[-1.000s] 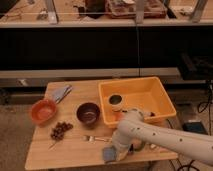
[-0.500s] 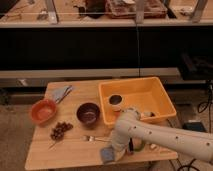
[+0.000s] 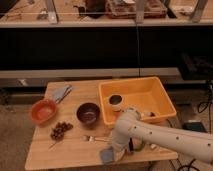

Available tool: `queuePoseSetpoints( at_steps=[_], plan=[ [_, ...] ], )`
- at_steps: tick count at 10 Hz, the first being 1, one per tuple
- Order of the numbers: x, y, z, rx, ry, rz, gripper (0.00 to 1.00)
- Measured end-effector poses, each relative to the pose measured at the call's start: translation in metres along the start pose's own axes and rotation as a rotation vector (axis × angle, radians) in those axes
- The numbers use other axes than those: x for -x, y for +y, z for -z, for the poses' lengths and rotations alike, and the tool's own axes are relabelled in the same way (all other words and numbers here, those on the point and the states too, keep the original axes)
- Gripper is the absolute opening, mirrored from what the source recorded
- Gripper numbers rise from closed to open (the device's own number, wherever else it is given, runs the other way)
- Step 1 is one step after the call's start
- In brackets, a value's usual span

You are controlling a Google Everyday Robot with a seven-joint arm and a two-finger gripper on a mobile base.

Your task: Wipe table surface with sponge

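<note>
Bench (image 3: 75,150): light tan wood with plank grain, rectangular, carrying all items below.

Sponge (image 3: 106,155): small flat blue-grey pad, at the near edge of the bench a little right of its middle, lying against the wood directly under the tip of the arm.

Pincer (image 3: 110,150): low at the near edge, closed on the sponge, largely hidden by the wrist above it.

Arm (image 3: 160,137): white, dotted with small holes, reaching in from the near right corner and sloping down across the right part of the bench.

Yellow tub (image 3: 142,95): large plastic box on the right half, against the far edge; small dark round cup (image 3: 115,101) inside at its left end.

Brown bowl (image 3: 88,112): mid-bench, just left of the tub.

Orange bowl (image 3: 43,110): near the left edge, well apart from the sponge.

Blue-grey cloth (image 3: 61,93): crumpled, close to the far left corner.

Dark reddish cluster (image 3: 60,130): small round pieces, in front of the two bowls, between them.

Fork (image 3: 95,138): flat on the wood, in front of the brown bowl, near the arm.
</note>
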Motion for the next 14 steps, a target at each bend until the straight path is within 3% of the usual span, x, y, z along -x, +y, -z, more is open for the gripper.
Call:
queuePoseSetpoints(
  at_steps=[5,9,14],
  plan=[
    [0.073,-0.051,0.027,-0.080,-0.070,0.178,0.00],
    [0.133,-0.092,0.012,-0.096,-0.098,0.292,0.00],
    [0.141,-0.096,0.007,-0.084,-0.088,0.315,0.00]
  ],
)
